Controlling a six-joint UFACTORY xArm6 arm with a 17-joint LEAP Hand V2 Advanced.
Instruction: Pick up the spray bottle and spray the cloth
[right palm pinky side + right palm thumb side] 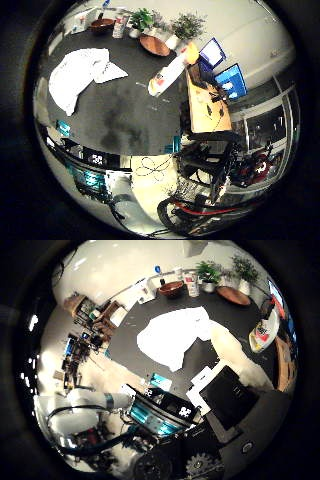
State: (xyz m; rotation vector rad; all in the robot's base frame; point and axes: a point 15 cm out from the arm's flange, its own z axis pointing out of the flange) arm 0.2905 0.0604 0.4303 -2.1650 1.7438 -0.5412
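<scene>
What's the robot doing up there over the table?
The robot's hand is high above a dark table and holds nothing. A white cloth lies spread out on the table. The spray bottle stands upright near the table's edge, apart from the cloth. Nothing has been picked up or sprayed yet. A wooden bowl and potted plants stand along the far side of the table.

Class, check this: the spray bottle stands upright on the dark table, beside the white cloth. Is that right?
Yes. The spray bottle stands upright on the dark table, beside the white cloth, as the little finger side palm view shows.
</scene>
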